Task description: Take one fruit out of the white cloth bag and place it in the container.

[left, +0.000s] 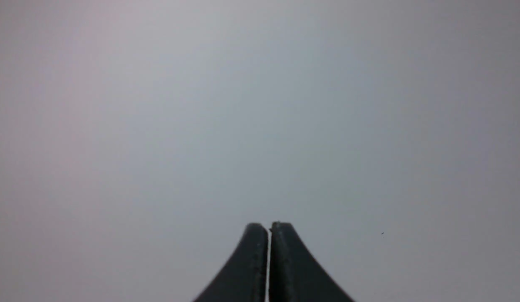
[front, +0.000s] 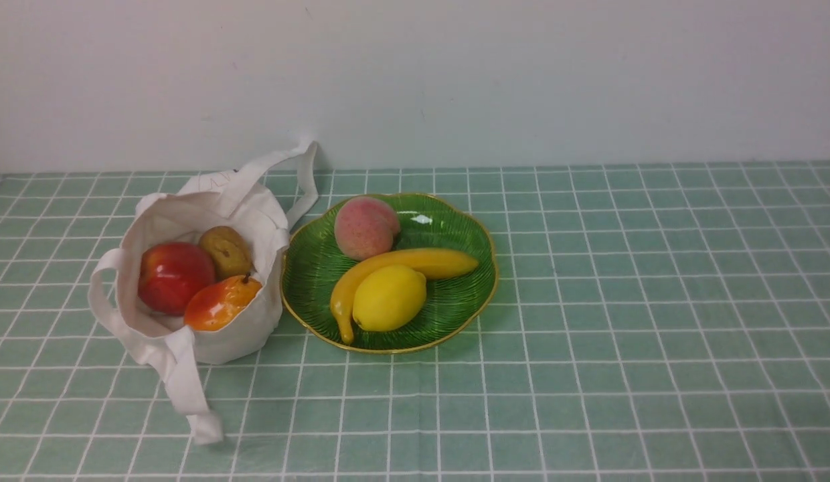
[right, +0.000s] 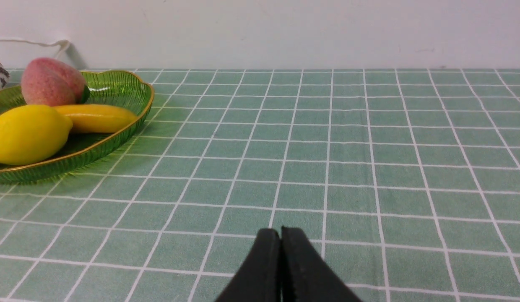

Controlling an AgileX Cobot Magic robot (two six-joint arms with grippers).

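The pinkish speckled peach (front: 366, 227) (right: 52, 87) lies in the green gold-rimmed dish (front: 468, 294) (right: 130, 90), at its far side. The white cloth bag (front: 241, 338) stands open just left of the dish, strap handles flopped on the cloth. Neither arm shows in the front view. In the left wrist view my left gripper (left: 269, 226) is shut with nothing in it and faces only a blank grey surface. My right gripper (right: 280, 231) is shut and empty, low over the tablecloth, well right of the dish.
A banana (front: 395, 268) and a lemon (front: 388, 298) share the dish. In the bag sit a glossy red apple (front: 174, 276), an orange-red mango (front: 219, 302) and a brownish pear (front: 226, 251). A pale wall (front: 522, 80) bounds the green checked tablecloth (front: 656, 321).
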